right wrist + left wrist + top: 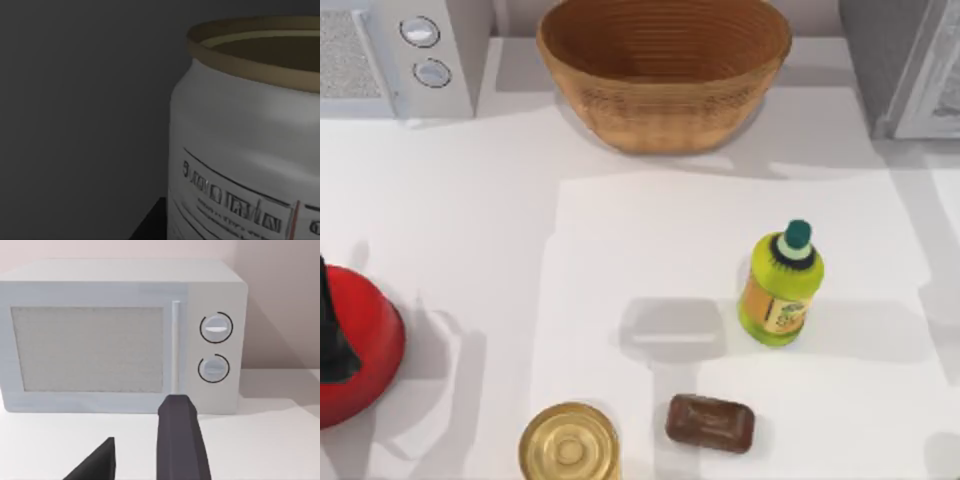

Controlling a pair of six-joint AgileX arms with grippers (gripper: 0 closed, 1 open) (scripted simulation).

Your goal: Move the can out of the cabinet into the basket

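The silver can (240, 150), with dark and red label markings, stands upright and very close in the right wrist view, against the cabinet's dark grey inner wall (75, 100). A dark sliver of my right gripper (150, 225) shows beside the can's lower part. In the top view the grey cabinet (880, 60) with its pale framed door (932, 90) sits at the back right corner. The wide wicker basket (665, 75) stands at the back centre. My left gripper (137, 460) hangs open with nothing in it, facing the white microwave (125, 335).
The white microwave (420, 55) with two knobs stands at the back left. A green bottle (782, 285) stands right of centre. A gold flat-lidded tin (569, 445) and a brown bar (710, 423) lie near the front edge. A red round object (365, 350) sits at the left edge.
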